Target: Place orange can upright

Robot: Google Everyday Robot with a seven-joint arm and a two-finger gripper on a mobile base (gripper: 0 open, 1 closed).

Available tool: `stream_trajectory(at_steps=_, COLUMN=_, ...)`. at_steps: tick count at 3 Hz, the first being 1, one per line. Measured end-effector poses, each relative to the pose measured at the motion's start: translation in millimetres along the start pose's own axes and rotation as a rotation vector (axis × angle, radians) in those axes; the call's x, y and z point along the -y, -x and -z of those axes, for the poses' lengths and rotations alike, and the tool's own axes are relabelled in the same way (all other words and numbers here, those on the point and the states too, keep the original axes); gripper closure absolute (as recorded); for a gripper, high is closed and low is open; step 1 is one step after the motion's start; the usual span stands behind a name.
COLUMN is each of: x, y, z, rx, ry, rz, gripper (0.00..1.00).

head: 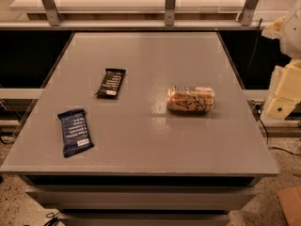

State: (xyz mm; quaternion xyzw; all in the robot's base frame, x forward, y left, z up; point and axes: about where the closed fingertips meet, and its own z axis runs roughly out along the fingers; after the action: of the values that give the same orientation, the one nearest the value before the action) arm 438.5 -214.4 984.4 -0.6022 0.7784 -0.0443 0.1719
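Note:
The orange can lies on its side on the grey table, a little right of the middle, with its long axis running left to right. It is pale orange-tan with dark lettering. My gripper shows as cream-coloured parts at the right edge of the view, beyond the table's right edge and well to the right of the can. It does not touch the can.
A black snack bar lies left of centre. A blue snack bar lies near the front left. A metal-framed railing runs behind the table. Cables lie on the floor to the right.

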Motion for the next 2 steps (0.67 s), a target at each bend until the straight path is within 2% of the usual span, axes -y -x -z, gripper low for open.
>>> stream_trajectory(at_steps=2, x=-0.8, y=7.7, z=-3.2, rx=0.006, ry=-0.006, rz=0.019, gripper=0.0)
